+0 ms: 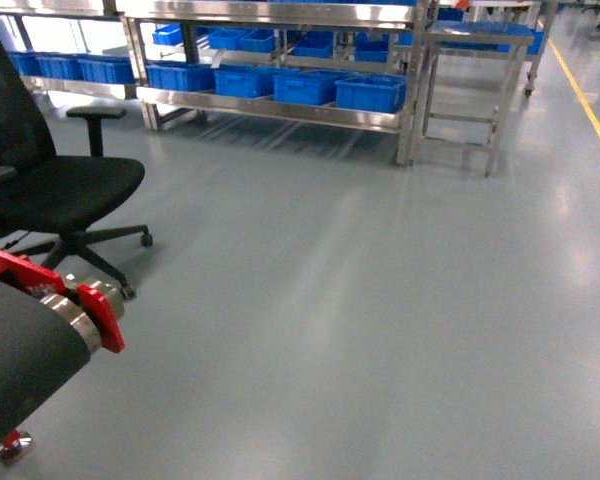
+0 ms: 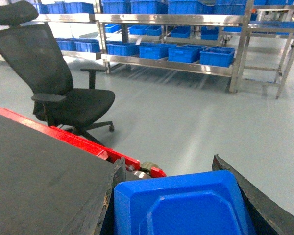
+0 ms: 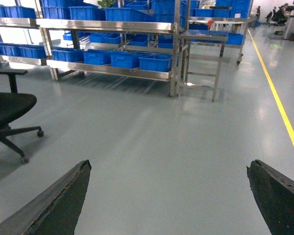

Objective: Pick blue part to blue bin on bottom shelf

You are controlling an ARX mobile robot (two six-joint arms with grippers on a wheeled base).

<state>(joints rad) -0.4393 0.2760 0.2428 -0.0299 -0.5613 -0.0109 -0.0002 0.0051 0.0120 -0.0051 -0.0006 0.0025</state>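
while the left end effector (image 2: 179, 196) fills the bottom of the left wrist view, its two dark fingers (image 2: 110, 196) sit on either side of a blue part (image 2: 181, 208), a flat blue plastic piece with a raised rim, which they clasp between them. in the right wrist view the right end effector (image 3: 169, 200) is spread wide, its dark fingertips at the lower left and lower right corners with only grey floor (image 3: 166, 147) between them. across the upper part of the head view runs a stainless-steel rack, and its bottom shelf (image 1: 280, 108) carries a row of blue bins (image 1: 370, 92), well apart from the robot. a black office chair (image 1: 40, 170) stands at the left of the frame. a steel surface (image 1: 470, 40) on legs stands just right of the rack, and a yellow line (image 1: 595, 105) crosses the floor at the upper right.
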